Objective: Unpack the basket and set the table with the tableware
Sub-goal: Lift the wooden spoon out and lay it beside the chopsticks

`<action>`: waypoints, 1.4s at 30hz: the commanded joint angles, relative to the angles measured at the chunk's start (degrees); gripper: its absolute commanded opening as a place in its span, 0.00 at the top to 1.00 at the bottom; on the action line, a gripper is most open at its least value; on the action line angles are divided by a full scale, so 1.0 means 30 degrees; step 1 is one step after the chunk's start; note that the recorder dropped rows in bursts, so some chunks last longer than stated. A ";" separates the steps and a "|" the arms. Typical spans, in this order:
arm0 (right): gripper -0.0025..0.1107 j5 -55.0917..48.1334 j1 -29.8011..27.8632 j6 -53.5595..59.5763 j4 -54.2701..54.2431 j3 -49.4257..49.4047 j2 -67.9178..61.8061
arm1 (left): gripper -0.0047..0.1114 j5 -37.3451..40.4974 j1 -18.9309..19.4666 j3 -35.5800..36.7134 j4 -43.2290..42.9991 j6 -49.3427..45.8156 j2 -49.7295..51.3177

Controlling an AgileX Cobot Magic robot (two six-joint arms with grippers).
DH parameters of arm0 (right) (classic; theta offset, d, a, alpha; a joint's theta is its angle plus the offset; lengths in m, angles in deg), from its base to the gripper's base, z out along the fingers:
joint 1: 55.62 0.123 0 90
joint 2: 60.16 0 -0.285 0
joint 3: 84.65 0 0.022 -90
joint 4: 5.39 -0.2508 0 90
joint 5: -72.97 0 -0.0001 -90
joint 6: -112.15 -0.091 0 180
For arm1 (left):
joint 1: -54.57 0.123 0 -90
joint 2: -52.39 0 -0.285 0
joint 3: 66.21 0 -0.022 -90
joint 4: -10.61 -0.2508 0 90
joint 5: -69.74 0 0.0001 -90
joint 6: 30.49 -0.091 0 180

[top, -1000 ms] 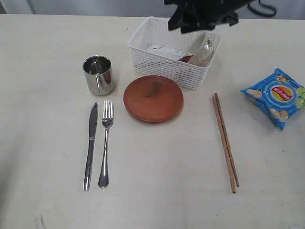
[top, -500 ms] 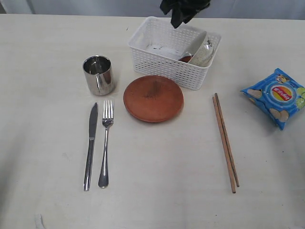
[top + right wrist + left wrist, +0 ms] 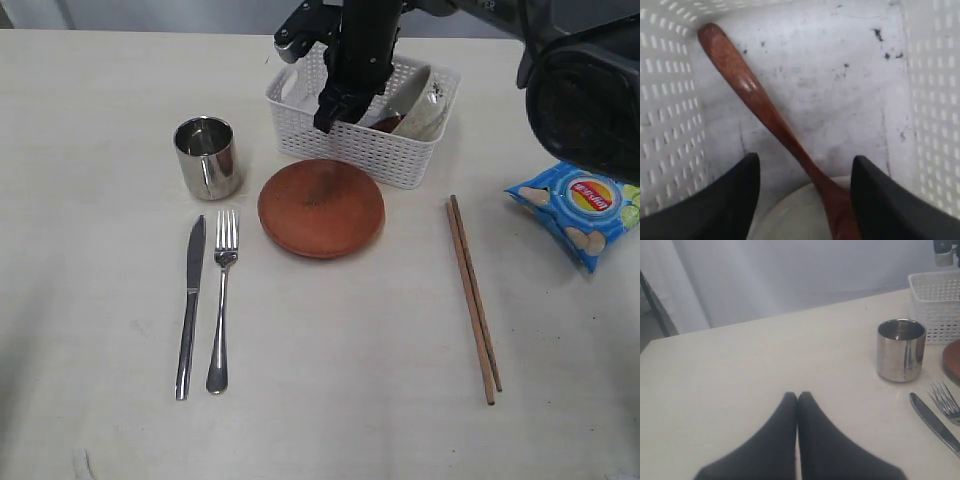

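One camera looks down from high over the whole table (image 3: 320, 430). The left wrist camera sits low at the left, looking across at the cup (image 3: 901, 350), which both see. The right wrist camera looks down, very close, inside the basket (image 3: 670, 125).

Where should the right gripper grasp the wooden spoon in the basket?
Grip the spoon at mid-handle, coming down from above with the right gripper open across it. The handle is slim and lies slanted over the basket floor, clear of the walls there; its wide end meets the bowl.
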 commanded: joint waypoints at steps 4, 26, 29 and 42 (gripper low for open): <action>0.51 -0.1052 -0.0083 -0.0726 -0.0384 0.0032 -0.1254 | 0.96 -0.0151 0.0102 0.0033 0.0055 0.0066 -0.0050; 0.98 0.0030 -0.0083 -0.2134 0.3190 0.0123 -0.0069 | 0.96 -0.0151 0.0102 0.0033 0.0055 0.0066 -0.0050; 0.98 0.0687 -0.0083 -0.3425 0.4601 0.0149 0.0501 | 0.96 -0.0151 0.0102 0.0033 0.0055 0.0066 -0.0050; 0.98 0.1639 -0.0083 -0.4417 0.4323 0.0149 0.3254 | 0.96 -0.0151 0.0102 0.0033 0.0270 0.0066 -0.0050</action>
